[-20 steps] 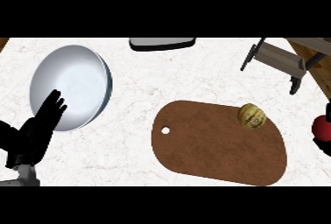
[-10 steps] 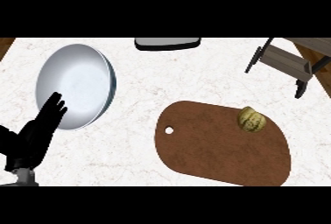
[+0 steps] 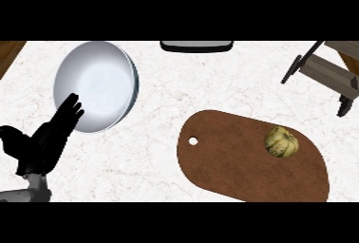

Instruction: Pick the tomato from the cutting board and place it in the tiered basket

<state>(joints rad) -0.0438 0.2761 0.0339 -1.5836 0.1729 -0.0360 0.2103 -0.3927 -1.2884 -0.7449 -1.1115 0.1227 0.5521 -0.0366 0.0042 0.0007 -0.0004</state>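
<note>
The left hand (image 3: 43, 141) rested open at the lower left, fingers straight, overlapping the bowl (image 3: 98, 83) rim.

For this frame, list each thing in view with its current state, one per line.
Left hand: open, fingers up, resting at the view's left edge, overlapping the bowl's rim.
Right hand: not in view.
Bowl: on the counter, nothing in it.
Cutting board: flat on the counter, carrying one item.
Yellow-green squash-like item: on the board, untouched; no red tomato shows.
Tiered basket: partly in view, top right.
</note>
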